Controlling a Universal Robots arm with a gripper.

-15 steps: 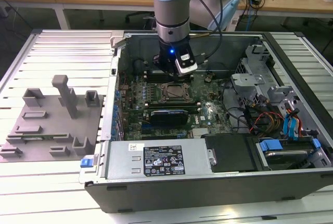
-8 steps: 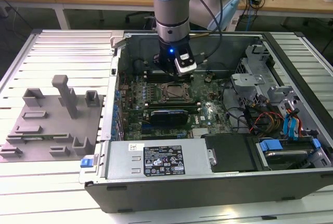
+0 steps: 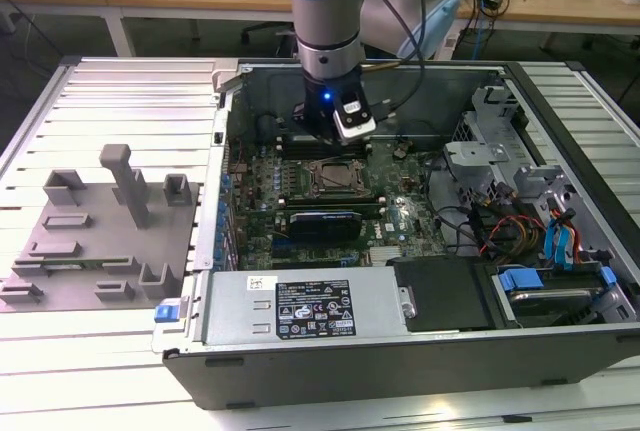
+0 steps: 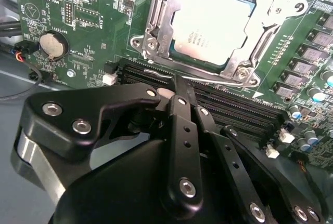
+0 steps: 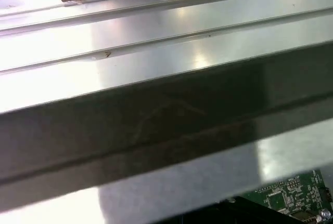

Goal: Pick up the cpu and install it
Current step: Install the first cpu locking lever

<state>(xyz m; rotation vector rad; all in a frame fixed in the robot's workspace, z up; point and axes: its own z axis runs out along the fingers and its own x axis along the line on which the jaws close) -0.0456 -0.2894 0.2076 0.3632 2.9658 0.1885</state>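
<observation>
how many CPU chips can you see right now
1. The cpu sits in the metal socket frame on the motherboard, just beyond the tool in the second wrist view. Others may be hidden.

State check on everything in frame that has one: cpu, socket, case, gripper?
cpu: seated flat in the socket, not held.
socket frame: around the cpu's edges, metal top left showing.
computer case: side panel off, motherboard exposed.
gripper: beside the socket, above the memory slots, holding nothing; shut.
grey fixture blocks: on the table at the exterior view's left, no cpu on them.
</observation>
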